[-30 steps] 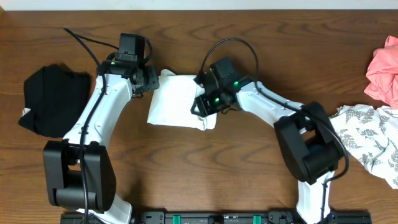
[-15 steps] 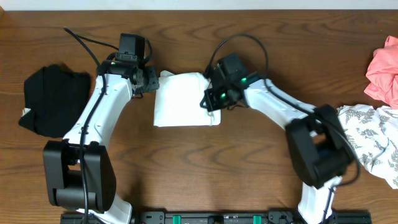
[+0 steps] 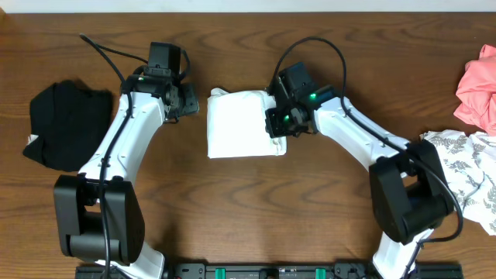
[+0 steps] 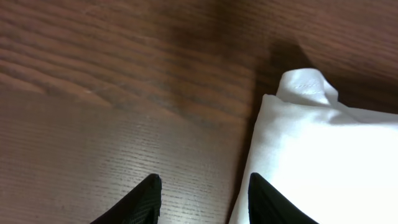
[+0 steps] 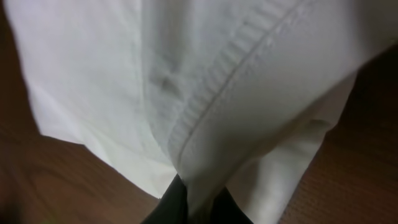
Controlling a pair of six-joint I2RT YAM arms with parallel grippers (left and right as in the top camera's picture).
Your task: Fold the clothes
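Observation:
A folded white T-shirt [image 3: 242, 124] lies on the wooden table between my arms; no print shows. My right gripper [image 3: 276, 124] is shut on the shirt's right edge, and the right wrist view shows a hemmed fold of white cloth [image 5: 205, 106] pinched between the fingers [image 5: 199, 202]. My left gripper [image 3: 191, 101] is open and empty just left of the shirt; in the left wrist view its fingertips [image 4: 204, 193] hover over bare wood beside the shirt's edge [image 4: 311, 149].
A folded black garment [image 3: 66, 124] lies at the left edge. A pink garment [image 3: 477, 85] and a white leaf-patterned garment [image 3: 465, 174] lie at the right edge. Cables trail behind both arms.
My right gripper has dragged the white T-shirt to the right, away from my left gripper. The left arm has stayed put and now stands apart from the shirt.

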